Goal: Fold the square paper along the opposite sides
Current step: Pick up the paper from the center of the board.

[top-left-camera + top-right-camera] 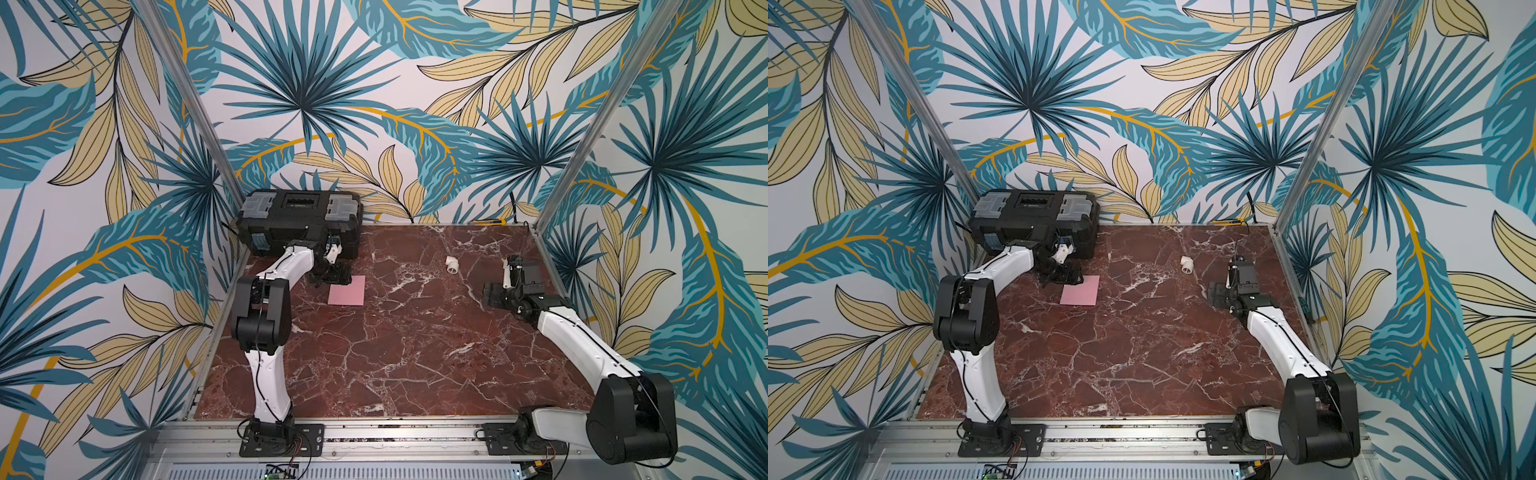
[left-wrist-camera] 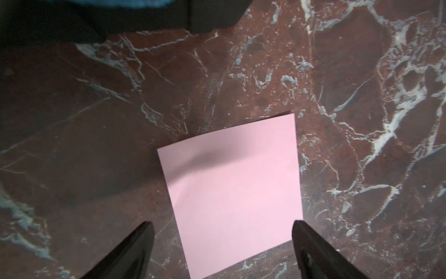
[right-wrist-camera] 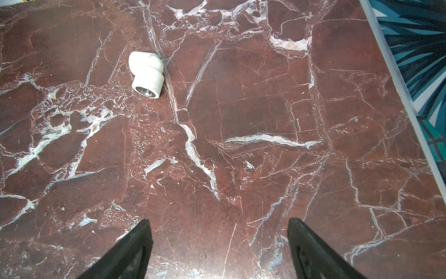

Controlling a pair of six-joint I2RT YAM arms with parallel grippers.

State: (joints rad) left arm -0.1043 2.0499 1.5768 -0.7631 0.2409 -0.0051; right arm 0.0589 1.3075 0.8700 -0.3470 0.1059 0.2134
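The square paper (image 1: 347, 291) lies flat on the marbled tabletop (image 1: 395, 353), left of centre in both top views and just below the black toolbox (image 1: 299, 220) in the upper left. The left tool (image 1: 332, 276) hangs over the paper's upper-left corner, spread wide and holding nothing (its wrist view shows the pink sheet lying flat between the two dark fingers (image 2: 135, 248)). The right tool (image 1: 492, 296) sits well apart at the right of the frame. It is also wide apart and empty over bare tabletop, and the white pipe elbow (image 3: 147, 75) lies near it.
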